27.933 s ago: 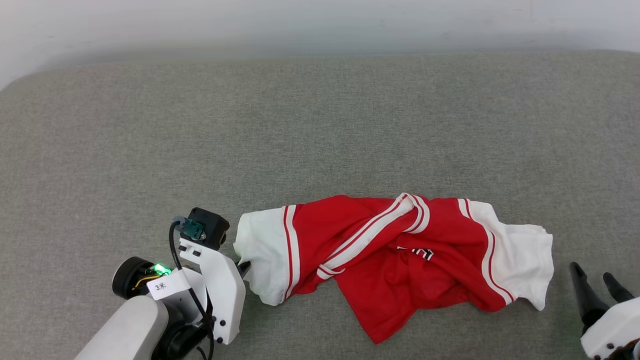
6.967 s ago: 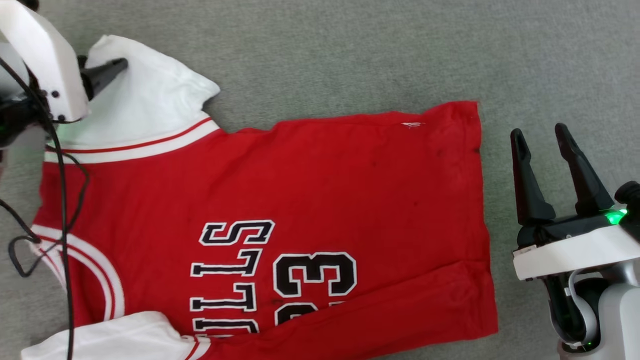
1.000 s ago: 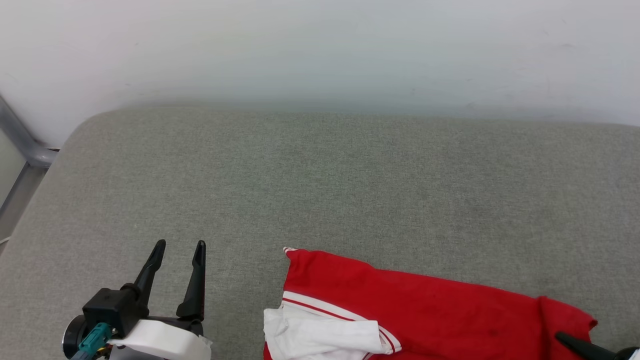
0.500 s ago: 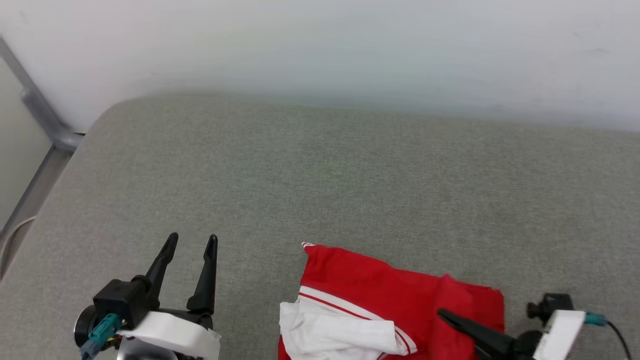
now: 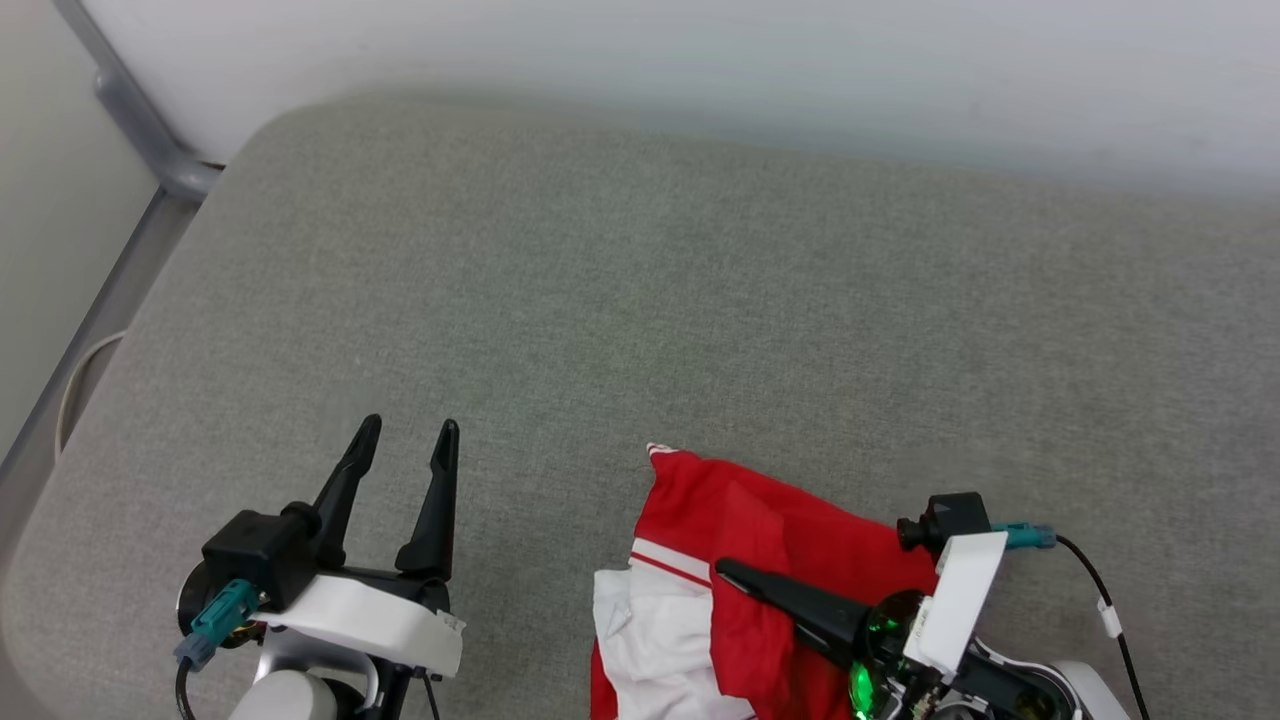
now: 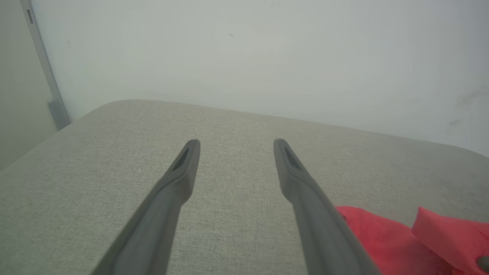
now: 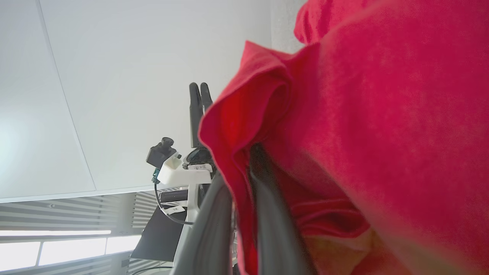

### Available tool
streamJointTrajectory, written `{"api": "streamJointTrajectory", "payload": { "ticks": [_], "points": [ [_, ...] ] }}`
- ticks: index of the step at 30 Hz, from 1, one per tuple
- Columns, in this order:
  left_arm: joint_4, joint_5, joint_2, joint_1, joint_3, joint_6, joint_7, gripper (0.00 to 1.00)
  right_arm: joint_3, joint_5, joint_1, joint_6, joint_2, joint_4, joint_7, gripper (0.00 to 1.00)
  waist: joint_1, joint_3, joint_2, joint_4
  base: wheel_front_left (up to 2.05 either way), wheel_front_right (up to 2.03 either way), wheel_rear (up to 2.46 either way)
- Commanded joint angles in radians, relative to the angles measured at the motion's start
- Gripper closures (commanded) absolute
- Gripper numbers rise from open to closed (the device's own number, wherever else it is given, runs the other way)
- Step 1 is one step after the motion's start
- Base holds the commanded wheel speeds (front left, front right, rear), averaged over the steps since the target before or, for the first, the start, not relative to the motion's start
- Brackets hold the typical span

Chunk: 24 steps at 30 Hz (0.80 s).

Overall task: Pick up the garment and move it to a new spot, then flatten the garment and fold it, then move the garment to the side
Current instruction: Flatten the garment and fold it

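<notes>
The shirt (image 5: pixel 715 505) lies bunched at the near edge of the grey surface (image 5: pixel 600 280), where the right fingers (image 5: pixel 800 612), pinching a red fold of it, probably carry that end over the rest to fold it, while the left fingers (image 5: pixel 432 505) hover spread alongside, holding nothing.

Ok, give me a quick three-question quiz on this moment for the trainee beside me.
1. True or false: the left tool is open and holds nothing.
2. The right tool is shut on: A) the garment, B) a towel, C) nothing?
3. Fill in: the garment lies on a ___ table top.
Key: 1 true; 2 A; 3 grey.
</notes>
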<state>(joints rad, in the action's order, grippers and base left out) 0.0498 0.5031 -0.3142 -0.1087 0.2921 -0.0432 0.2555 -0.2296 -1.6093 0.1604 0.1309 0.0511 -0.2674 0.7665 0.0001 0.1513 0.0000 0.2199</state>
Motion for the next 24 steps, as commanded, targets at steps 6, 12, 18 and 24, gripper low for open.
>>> {"api": "streamJointTrajectory", "payload": {
  "ticks": [6, 12, 18, 24],
  "points": [
    [0.032, -0.008, 0.028, -0.037, -0.012, 0.026, 0.009, 0.00, -0.065, 0.051, 0.046, -0.001, -0.001, -0.049, -0.076, 0.22, -0.0001, 0.051, 0.0000, 0.023, 0.00, 0.00, 0.00],
    [0.051, -0.022, 0.045, -0.046, -0.032, 0.044, 0.011, 0.00, -0.105, 0.056, 0.050, -0.001, 0.000, -0.121, -0.124, 0.00, -0.0001, 0.049, 0.0000, 0.019, 0.00, 0.00, 0.00],
    [0.058, -0.037, 0.059, -0.038, -0.050, 0.058, 0.011, 0.00, -0.130, 0.052, 0.060, -0.001, -0.001, -0.069, -0.157, 0.00, -0.0001, 0.036, 0.0000, 0.009, 0.00, 0.00, 0.00],
    [0.063, -0.052, 0.061, -0.018, -0.069, 0.067, 0.010, 0.00, -0.128, 0.147, 0.040, 0.000, 0.033, 0.111, -0.253, 0.00, -0.0001, 0.006, 0.0000, -0.015, 0.00, 0.00, 0.00]
  ]
}}
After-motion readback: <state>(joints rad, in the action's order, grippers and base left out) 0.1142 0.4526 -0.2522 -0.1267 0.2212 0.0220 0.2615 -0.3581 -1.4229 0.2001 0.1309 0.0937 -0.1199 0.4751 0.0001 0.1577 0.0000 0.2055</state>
